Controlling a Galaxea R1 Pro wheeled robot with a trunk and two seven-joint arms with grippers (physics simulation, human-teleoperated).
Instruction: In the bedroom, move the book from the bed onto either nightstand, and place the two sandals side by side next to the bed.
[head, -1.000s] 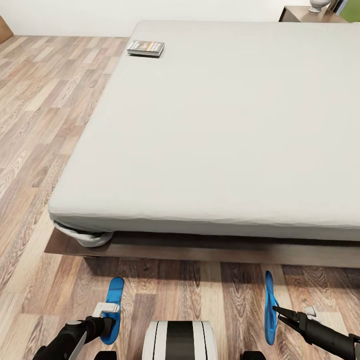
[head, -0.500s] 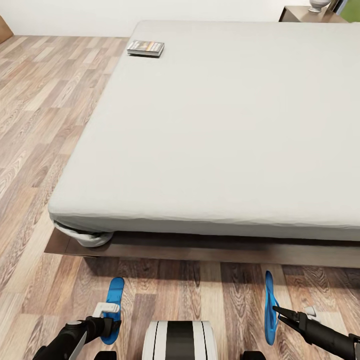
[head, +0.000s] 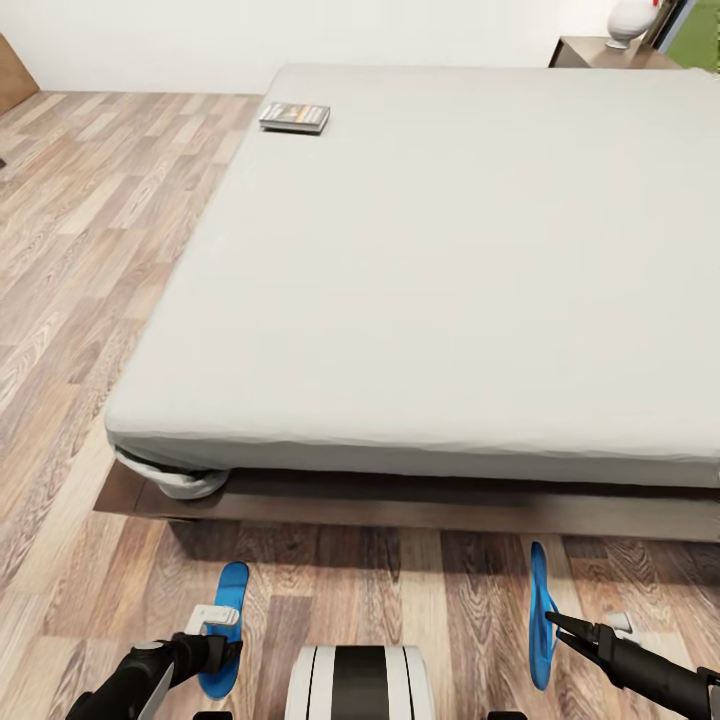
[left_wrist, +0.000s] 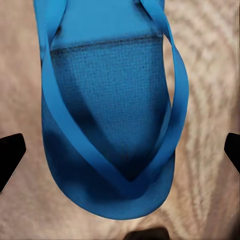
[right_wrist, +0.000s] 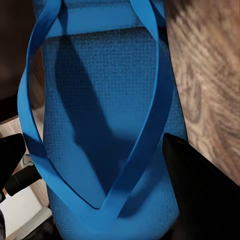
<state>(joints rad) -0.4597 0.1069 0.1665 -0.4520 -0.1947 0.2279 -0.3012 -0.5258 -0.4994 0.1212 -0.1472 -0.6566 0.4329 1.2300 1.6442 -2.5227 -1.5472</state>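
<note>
Wood floor; book lettering unreadable.

Even, bright render lighting, no glare; dark shadow band under the bed; both wrist views soft, blurred floor.

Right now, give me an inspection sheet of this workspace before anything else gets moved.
Surface: wood-plank floor at the foot of the bed, whose mattress is bare apart from the book.
Job's things: book lies flat near the bed's far left corner. Left sandal lies flat on the floor. Right sandal is held up on edge by the right gripper, well apart from it.
Clutter: white rounded object on the nightstand.
Grippers: left gripper is open over the left sandal. Right gripper has its fingers on either side of the right sandal, holding it.
Cables: nothing seen.
Surroundings: white wall.
</note>
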